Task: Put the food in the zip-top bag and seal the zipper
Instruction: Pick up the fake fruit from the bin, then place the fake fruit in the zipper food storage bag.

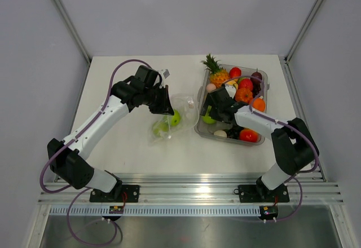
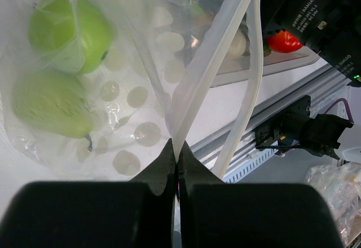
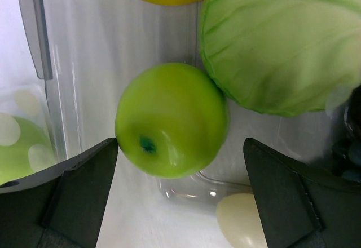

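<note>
left gripper (image 2: 177, 156) pinched fully closed on zipper (image 2: 211, 62) of zip-top bag (image 2: 135, 90), bag on table (image 1: 141, 152) at 9 o'clock of clear tray (image 3: 34, 34), two green fruits (image 2: 67, 31) inside, right gripper (image 3: 180, 163) spread wide, holding nothing, straddling green apple (image 3: 172, 118) in tray, cabbage (image 3: 276, 45) at apple's 1 o'clock

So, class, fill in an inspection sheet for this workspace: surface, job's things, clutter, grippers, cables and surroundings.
Surface: white table, no spills seen.
Job's things: zip-top bag lies left of the tray, mouth unsealed, with two green pieces inside. The clear tray holds the rest of the food, including a green apple, cabbage and pineapple.
Clutter: nothing seen.
Grippers: left gripper shut on the bag's mouth edge. Right gripper open, one finger either side of the green apple, gaps showing.
Cables: a purple cable runs along each arm, no snag seen.
Surroundings: grey walls, metal rail at the near edge.
</note>
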You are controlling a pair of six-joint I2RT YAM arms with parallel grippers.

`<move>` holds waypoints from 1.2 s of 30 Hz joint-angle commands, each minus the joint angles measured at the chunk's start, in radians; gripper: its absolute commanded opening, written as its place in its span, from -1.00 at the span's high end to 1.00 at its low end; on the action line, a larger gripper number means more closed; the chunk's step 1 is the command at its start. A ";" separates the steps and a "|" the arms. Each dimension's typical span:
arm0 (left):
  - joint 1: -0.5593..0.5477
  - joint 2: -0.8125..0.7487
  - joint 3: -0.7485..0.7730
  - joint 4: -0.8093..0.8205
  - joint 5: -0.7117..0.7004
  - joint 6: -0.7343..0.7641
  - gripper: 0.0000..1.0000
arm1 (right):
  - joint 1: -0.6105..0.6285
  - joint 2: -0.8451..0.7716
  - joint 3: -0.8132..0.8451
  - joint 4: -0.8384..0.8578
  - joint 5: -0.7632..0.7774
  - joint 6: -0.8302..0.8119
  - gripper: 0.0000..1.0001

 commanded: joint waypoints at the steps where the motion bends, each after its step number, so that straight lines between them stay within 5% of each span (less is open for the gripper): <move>1: 0.004 -0.013 0.000 0.034 0.029 0.020 1.00 | -0.012 0.030 0.025 0.064 0.036 0.029 -0.99; 4: 0.004 -0.011 0.000 0.032 0.031 0.022 1.00 | -0.013 0.050 0.017 0.084 0.044 0.038 -0.97; 11: 0.004 -0.005 0.003 0.030 0.033 0.022 1.00 | -0.015 -0.008 -0.017 0.101 0.073 0.037 -0.23; 15: 0.004 -0.002 0.002 0.035 0.034 0.022 1.00 | -0.015 -0.102 -0.040 0.075 0.087 0.023 -0.09; 29: 0.004 0.007 0.002 0.044 0.043 0.017 1.00 | -0.013 -0.408 -0.038 -0.065 0.067 -0.011 0.00; 36: 0.004 0.018 0.003 0.066 0.085 0.003 1.00 | -0.012 -0.453 0.106 -0.203 -0.001 -0.095 0.01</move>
